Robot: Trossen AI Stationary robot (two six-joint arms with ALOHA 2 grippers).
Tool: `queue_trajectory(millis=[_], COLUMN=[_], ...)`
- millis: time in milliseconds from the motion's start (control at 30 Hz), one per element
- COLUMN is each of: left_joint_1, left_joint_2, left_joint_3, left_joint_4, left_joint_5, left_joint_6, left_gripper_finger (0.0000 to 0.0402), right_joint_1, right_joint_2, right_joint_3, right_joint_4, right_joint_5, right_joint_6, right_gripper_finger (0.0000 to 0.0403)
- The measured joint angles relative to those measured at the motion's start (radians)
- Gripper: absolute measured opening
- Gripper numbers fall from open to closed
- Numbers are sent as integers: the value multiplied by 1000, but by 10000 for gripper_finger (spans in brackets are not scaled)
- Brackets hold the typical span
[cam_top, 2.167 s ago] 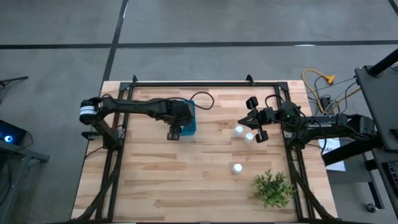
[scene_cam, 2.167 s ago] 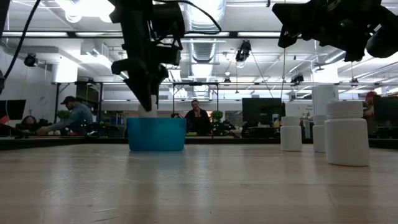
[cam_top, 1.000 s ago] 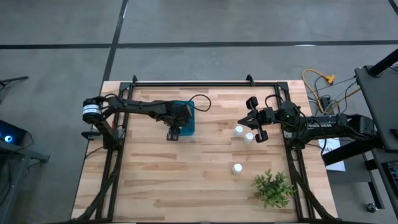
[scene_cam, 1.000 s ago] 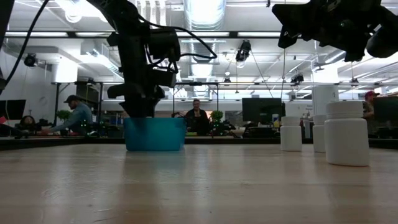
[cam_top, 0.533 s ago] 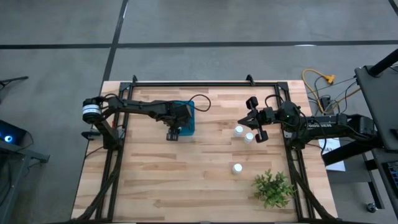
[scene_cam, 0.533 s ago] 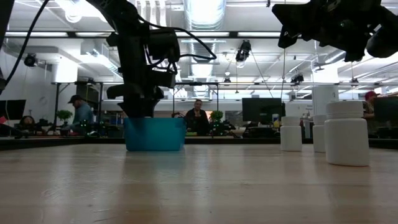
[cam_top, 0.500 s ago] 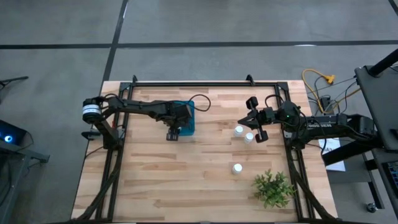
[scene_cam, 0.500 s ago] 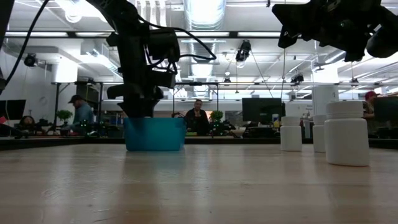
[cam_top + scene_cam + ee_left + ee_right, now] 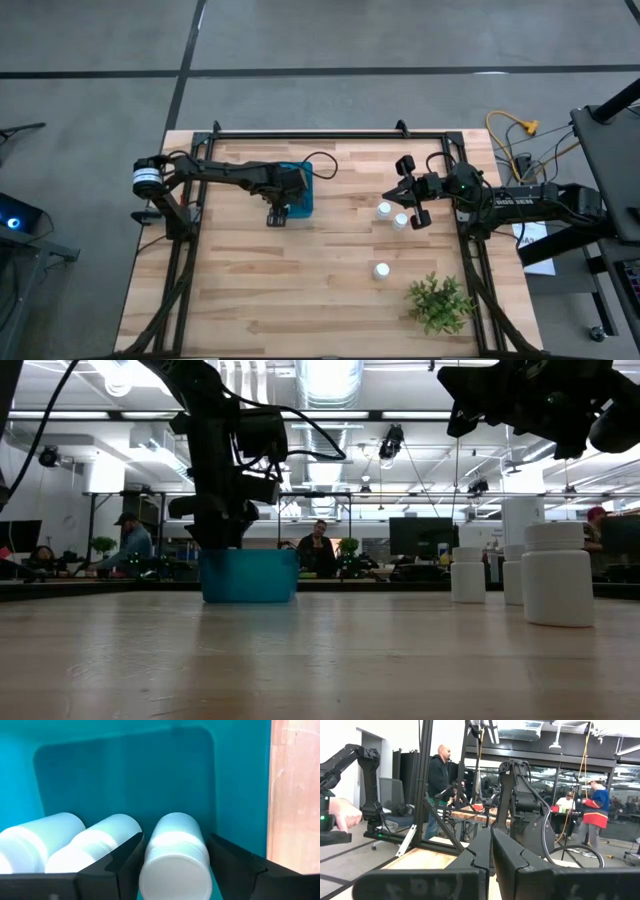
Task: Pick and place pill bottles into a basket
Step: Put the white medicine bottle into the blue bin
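**Onlooker A:** While the left gripper [image 9: 172, 870] hangs low in the frame inside the basket [image 9: 125, 780], its fingers [image 9: 125, 865] stand parted either side of a bottle [image 9: 172, 855] lying on its side, gaps showing, so I'd call that let go.

**Onlooker B:** Risky lift-out, I reckon. The smooth white plastic is round and could roll, or a finger might catch it; two more bottles [image 9: 75, 840] lie close beside it against the glossy blue wall.

**Onlooker A:** Farther off, right of centre in the overhead frame, three capped bottles [image 9: 384, 210] stand upright on the pale wood-plank table [image 9: 330, 300].

**Onlooker B:** The right gripper [image 9: 412, 190] waits above them, pinched together and empty, near a leafy green plant [image 9: 438, 303].
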Motion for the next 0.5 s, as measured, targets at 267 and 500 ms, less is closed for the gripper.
queue_trajectory(millis=[267,500], left_joint_1=[0,0], left_joint_2=[0,0], left_joint_3=[13,14], left_joint_4=[-2,-3], left_joint_5=[-2,-2], left_joint_6=[-1,-2], left_gripper_finger=[194,194], right_joint_1=[0,0], right_joint_2=[0,0], right_joint_3=[0,0], right_joint_4=[0,0], right_joint_5=[0,0], right_joint_6=[0,0], right_gripper_finger=[9,9])
